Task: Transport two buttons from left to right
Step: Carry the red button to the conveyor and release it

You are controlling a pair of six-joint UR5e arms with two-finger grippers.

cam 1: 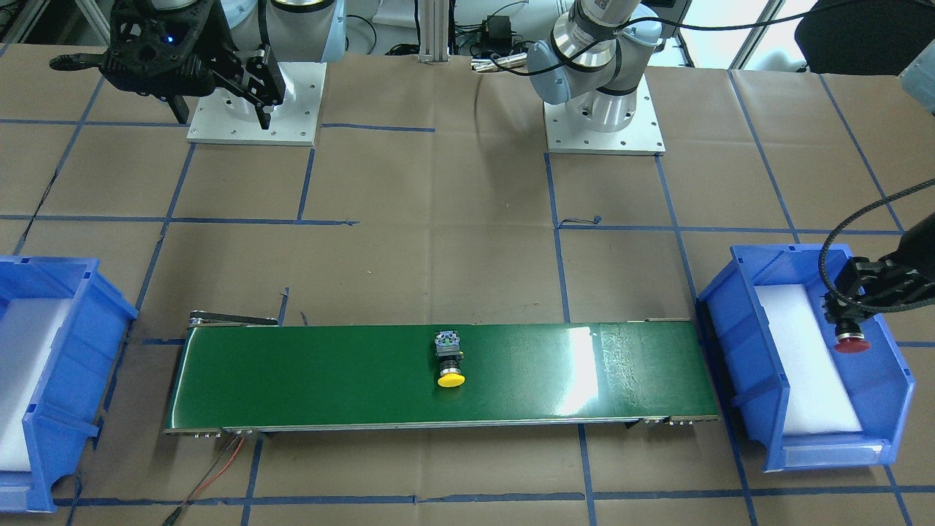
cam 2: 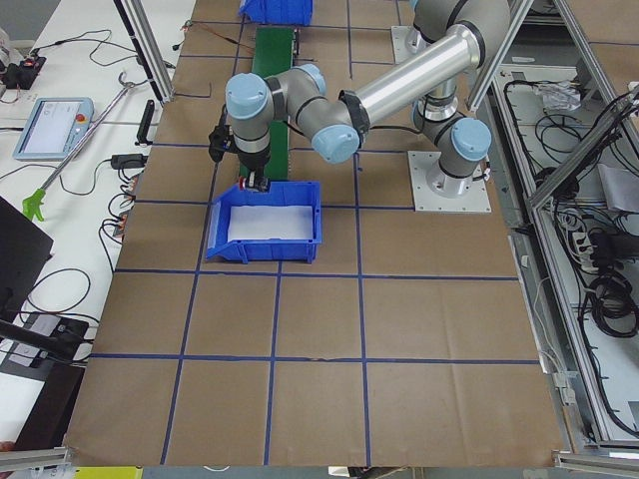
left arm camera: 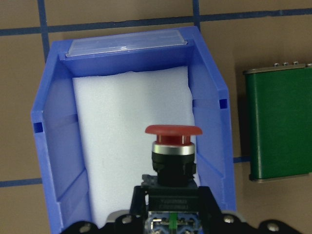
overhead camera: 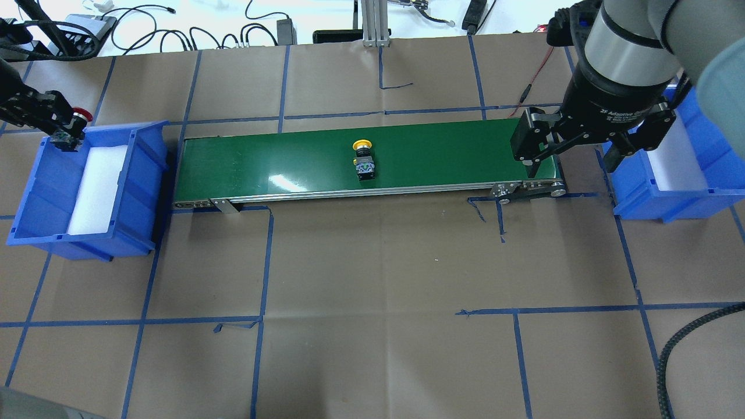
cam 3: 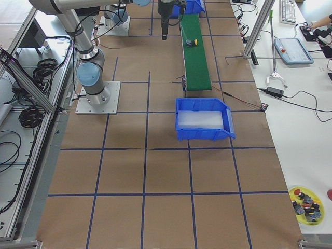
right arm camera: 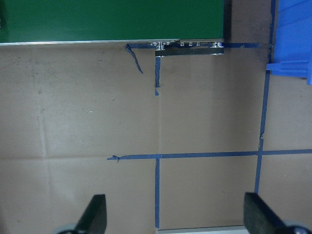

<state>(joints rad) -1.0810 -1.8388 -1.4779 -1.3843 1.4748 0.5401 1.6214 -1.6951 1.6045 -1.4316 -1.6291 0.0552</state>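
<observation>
The long green belt (cam 1: 329, 372) lies on the table. The blue plastic bin (cam 1: 730, 343) sits at one end. The right claw (overhead camera: 576, 160) hangs wide apart near the other end. The left claw (cam 1: 851, 310) holds the red-capped black button (cam 1: 852, 343) tight over that bin. The yellow-capped black button (cam 1: 451, 359) lies on the belt's middle.

Blue tape lines (overhead camera: 582, 309) grid the brown-papered table (overhead camera: 378, 262).

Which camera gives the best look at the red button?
The left wrist-mounted view: the red button fills the centre, cap and black body clear, held by the left gripper over the blue bin. Front-facing and overhead show it small at the edge; exterior left, a speck; the others, nothing.
</observation>
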